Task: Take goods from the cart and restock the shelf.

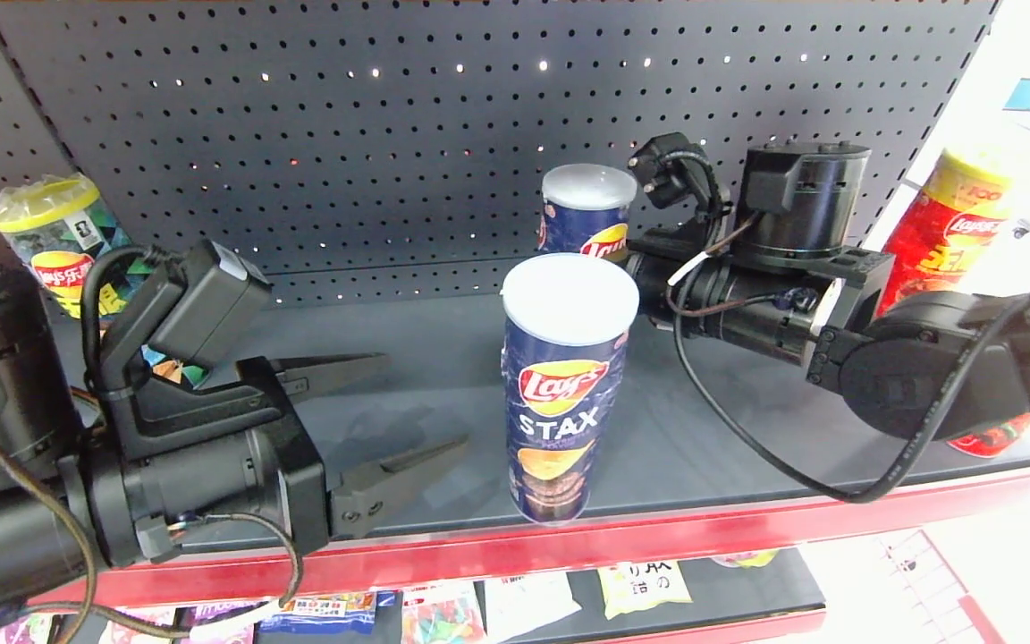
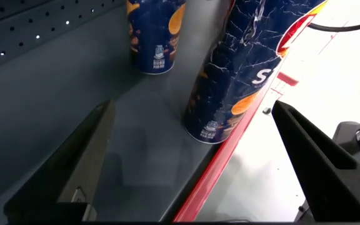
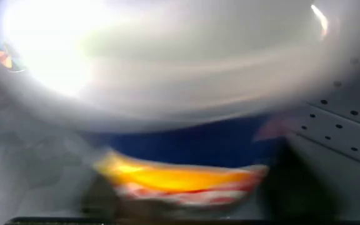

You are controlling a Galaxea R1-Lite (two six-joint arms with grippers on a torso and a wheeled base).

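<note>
Left claw [image 1: 426,399] (prongs apart) level beside can [image 1: 569,394]

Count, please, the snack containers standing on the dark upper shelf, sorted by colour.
Dark blue: 2, the front can and the rear can
Red: 2, the red cans
Multicoloured with yellow rim: 1, the tub
Total: 5

Front can [image 1: 569,385] stands before rear can [image 1: 586,215] on shelf [image 1: 443,385].
</note>
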